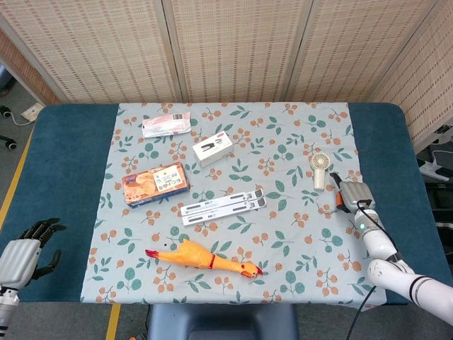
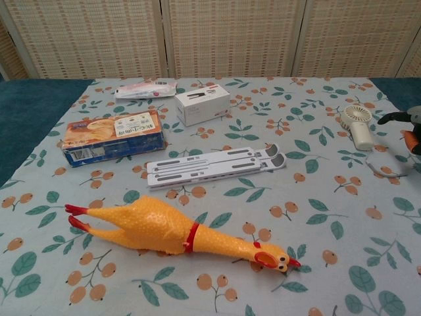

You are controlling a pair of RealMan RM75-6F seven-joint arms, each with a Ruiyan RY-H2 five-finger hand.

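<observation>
Head view: the right robot hand (image 1: 352,193) hovers near the small white plastic fan (image 1: 320,170), holding nothing; whether it is clenched, I cannot tell.

- Setting: staged robot test room, likely a lab.
- Evidence: woven folding screens (image 1: 233,46); floral cloth (image 1: 283,234) over blue table (image 1: 64,156); floor cables (image 1: 10,113).

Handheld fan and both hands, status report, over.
Right hand mostly closed, empty, just right of handheld fan, not touching. Left hand idle off the cloth's left edge, holding nothing. Nothing between right hand and fan.
</observation>
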